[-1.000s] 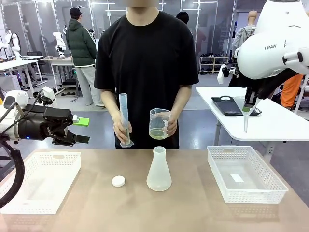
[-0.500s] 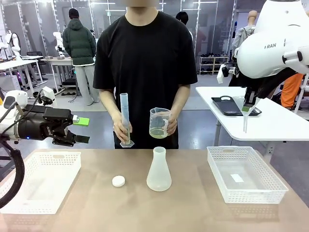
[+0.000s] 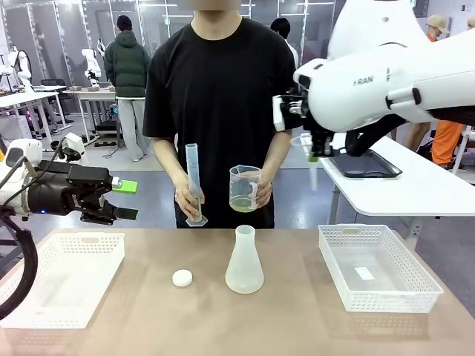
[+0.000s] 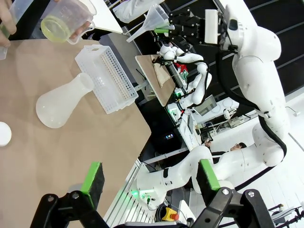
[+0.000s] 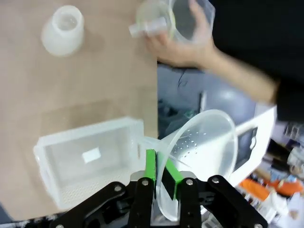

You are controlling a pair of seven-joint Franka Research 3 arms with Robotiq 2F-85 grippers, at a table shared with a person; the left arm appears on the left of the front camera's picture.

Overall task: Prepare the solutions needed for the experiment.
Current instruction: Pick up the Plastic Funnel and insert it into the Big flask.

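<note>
The right gripper [image 5: 160, 178] pinched the rim of a clear funnel [image 5: 204, 156] tight between its green pads. It hung high up on the right side, over the far edge of the table. The left gripper [image 3: 125, 200] was spread wide and held nothing. It sat on the left, above a white basket [image 3: 67, 278].

The yellow-green liquid [image 3: 242, 205] was a small pool at the bottom of a clear jug [image 3: 245, 189]. The person held the jug in one hand [image 3: 263, 194] at the far side of the table. The other hand held a tall thin tube [image 3: 191, 182]. The flask [image 3: 244, 263] stood in the middle of the table and looked empty. A small white cap [image 3: 182, 278] lay just to its left.

I think the next job was to put the funnel into the flask. To do it well, the thin end should point straight down, right over the flask's narrow neck. Then it should go down slowly so the light flask does not tip. The arm should also keep away from the person's hands.

The liquid was near the right gripper, lower down and a little to its left. It was well apart from the left gripper.
</note>
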